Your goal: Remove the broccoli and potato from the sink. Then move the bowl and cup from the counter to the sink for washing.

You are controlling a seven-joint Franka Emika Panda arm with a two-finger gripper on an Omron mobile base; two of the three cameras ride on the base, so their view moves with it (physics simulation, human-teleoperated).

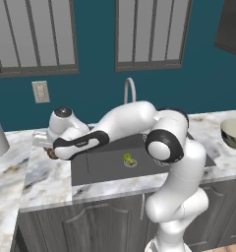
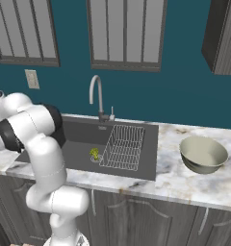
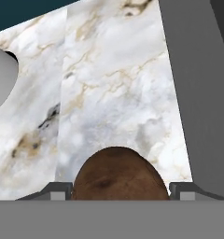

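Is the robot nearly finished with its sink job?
Not yet. The potato is out of the sink, over the counter between the gripper's wide jaws. The broccoli remains in the sink. The bowl waits on the counter.

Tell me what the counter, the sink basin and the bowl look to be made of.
Counter: polished white marble or a marble look, going by the grey and brown veining.
Sink: matte dark grey, possibly composite or coated metal; no shine shows, so it stays open.
Bowl: likely glazed ceramic, smooth cream inside, greenish-beige outside with a soft sheen.
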